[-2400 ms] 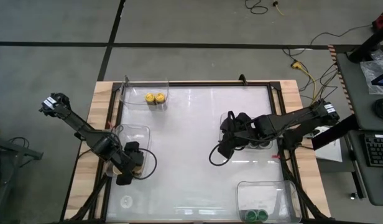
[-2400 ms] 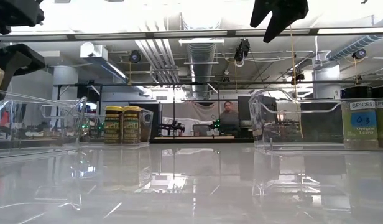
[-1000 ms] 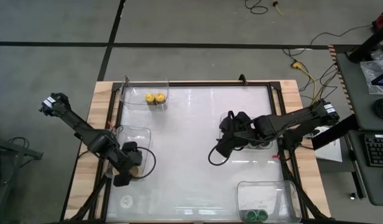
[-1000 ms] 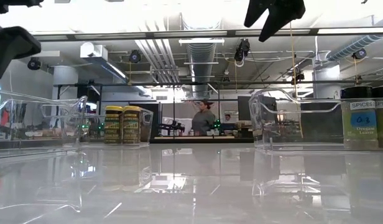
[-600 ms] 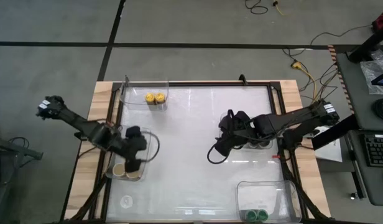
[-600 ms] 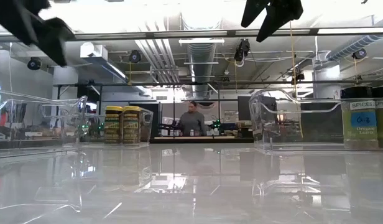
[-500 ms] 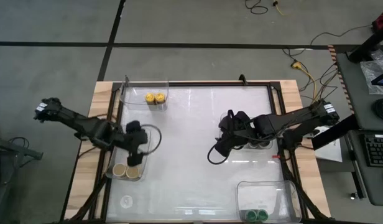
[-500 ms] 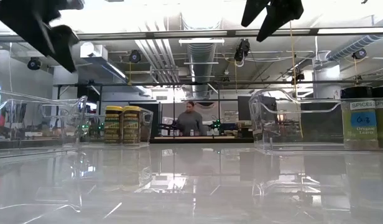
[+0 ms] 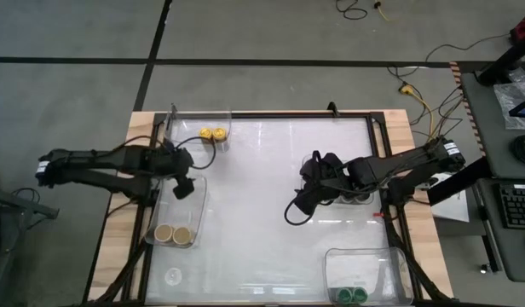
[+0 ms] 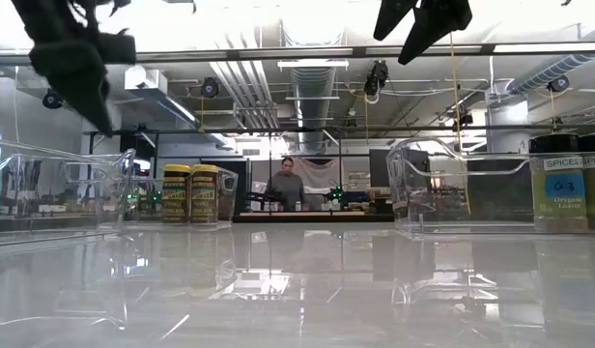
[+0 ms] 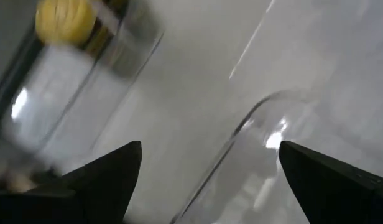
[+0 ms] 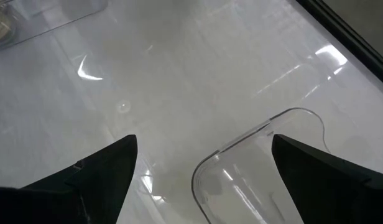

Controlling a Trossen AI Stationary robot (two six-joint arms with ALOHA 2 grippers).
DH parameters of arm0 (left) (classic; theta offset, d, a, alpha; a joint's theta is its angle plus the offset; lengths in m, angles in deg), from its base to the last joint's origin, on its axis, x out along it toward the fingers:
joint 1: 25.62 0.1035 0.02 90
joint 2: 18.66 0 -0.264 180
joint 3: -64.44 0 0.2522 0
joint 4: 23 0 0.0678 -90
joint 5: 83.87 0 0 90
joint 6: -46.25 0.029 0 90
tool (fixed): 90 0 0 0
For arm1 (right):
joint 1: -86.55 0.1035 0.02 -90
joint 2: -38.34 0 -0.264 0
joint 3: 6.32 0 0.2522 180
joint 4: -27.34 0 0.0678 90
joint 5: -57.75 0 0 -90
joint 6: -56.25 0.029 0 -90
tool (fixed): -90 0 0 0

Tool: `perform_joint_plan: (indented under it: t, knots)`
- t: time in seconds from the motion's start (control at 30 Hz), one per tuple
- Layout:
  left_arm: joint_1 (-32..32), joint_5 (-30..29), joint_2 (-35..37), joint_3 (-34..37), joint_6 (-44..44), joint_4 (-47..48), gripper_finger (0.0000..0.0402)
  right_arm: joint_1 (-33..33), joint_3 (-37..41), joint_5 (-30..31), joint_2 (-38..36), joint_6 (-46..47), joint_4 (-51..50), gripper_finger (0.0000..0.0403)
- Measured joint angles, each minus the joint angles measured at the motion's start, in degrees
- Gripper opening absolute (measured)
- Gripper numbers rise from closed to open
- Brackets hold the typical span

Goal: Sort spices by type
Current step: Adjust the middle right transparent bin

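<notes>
Left gripper (image 9: 184, 189) has swung back off the tan-lidded jars (image 9: 175, 234), now well clear; jaws wide, empty. Right gripper (image 9: 294, 211) unchanged, open, empty.

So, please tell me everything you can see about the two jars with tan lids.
The two tan-lidded spice jars are small cylinders, seen from above, so mostly their round tan lids show. They stand upright, side by side and close together, inside a clear plastic tray at the table's left edge, at the tray's near end. No gripper touches them; whether the jars touch each other cannot be told.
</notes>
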Motion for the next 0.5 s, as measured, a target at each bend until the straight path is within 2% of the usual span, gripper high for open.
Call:
perform_joint_plan:
  t: [0.2, 0.5]
  knots:
    - [3.82, -1.83, -0.19, 2.41, -5.92, 6.94, 0.0363, 0.00, 0.00, 0.01, 0.00, -0.24, 0.00, 0.0364]
    - [5.90, -2.98, -2.03, 2.60, -9.16, 15.59, 0.0363, -0.02, 0.00, 0.02, 0.00, -1.28, 0.23, 0.0364]
